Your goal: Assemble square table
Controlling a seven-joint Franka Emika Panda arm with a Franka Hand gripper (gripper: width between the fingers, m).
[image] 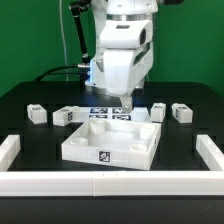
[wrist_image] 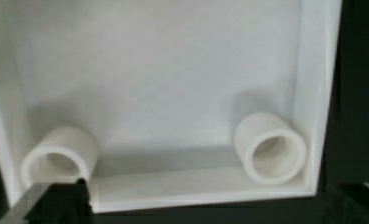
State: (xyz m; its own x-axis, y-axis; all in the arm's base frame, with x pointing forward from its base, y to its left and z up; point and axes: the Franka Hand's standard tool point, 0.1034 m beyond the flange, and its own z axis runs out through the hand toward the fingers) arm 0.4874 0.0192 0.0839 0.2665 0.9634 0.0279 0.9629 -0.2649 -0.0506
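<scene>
The square table's white top (image: pixel 110 142) lies in the middle of the black table with its raised rim up and a tag on its near side. My gripper (image: pixel 127 104) hangs open over the top's far edge, holding nothing. The wrist view looks down into the top (wrist_image: pixel 163 90), where two round corner sockets (wrist_image: pixel 62 152) (wrist_image: pixel 270 148) stand beside its rim. One dark fingertip (wrist_image: pixel 53 200) shows just outside that rim, and my gripper (wrist_image: pixel 202 206) is above and behind it. Small white legs lie either side: two on the exterior view's left (image: pixel 37 114) (image: pixel 65 117), two on its right (image: pixel 158 112) (image: pixel 181 112).
The marker board (image: pixel 103 112) lies flat just behind the top, under the arm. Long low white border walls run along the exterior view's left (image: pixel 8 150), right (image: pixel 211 150) and front (image: pixel 100 183). A black cable hangs behind the arm.
</scene>
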